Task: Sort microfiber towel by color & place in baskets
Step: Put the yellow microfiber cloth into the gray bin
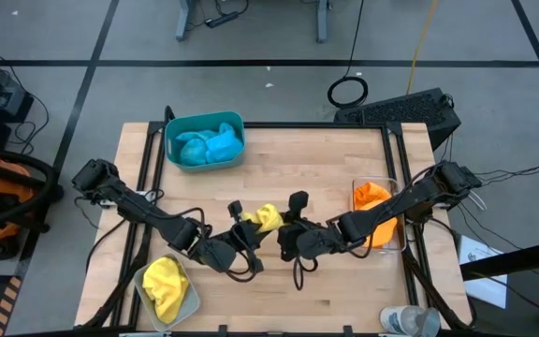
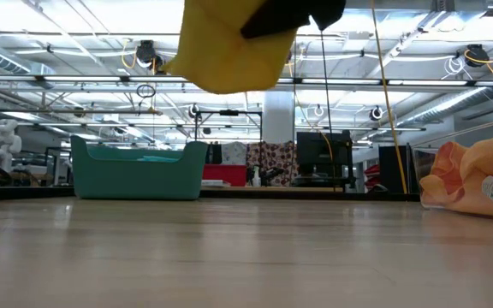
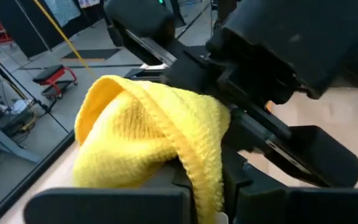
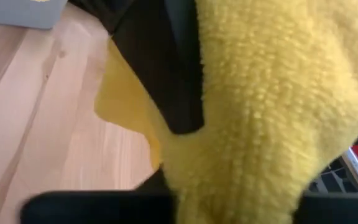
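Observation:
A yellow microfiber towel (image 1: pixel 266 218) hangs in the air over the table's middle, high in the low view (image 2: pixel 229 47). My left gripper (image 1: pixel 243 223) is shut on it from the left. My right gripper (image 1: pixel 291 223) faces it from the right, nearly shut, with the towel (image 4: pixel 272 112) pinched between its fingers. Two blue towels lie in the teal basket (image 1: pixel 171 140) at the far edge. Orange towels (image 1: pixel 371 197) sit in the clear basket (image 1: pixel 393 245) on the right. Another yellow towel (image 1: pixel 165 279) lies in the pale grey basket (image 1: pixel 191 301) at the near left. My left gripper pinches a bunched fold of the yellow towel (image 3: pixel 204 180) between its two fingers, coming level from the table's left. The towel is lifted clear of the table and bulges out beyond the fingers. My right gripper has the towel pinched between its nearly shut fingers.
A clear plastic bottle (image 1: pixel 410 321) lies at the near right corner. Bare wood stretches between the teal basket and the grippers and across the table's near middle. Dark rails (image 1: pixel 148 168) run along the left and right sides of the tabletop.

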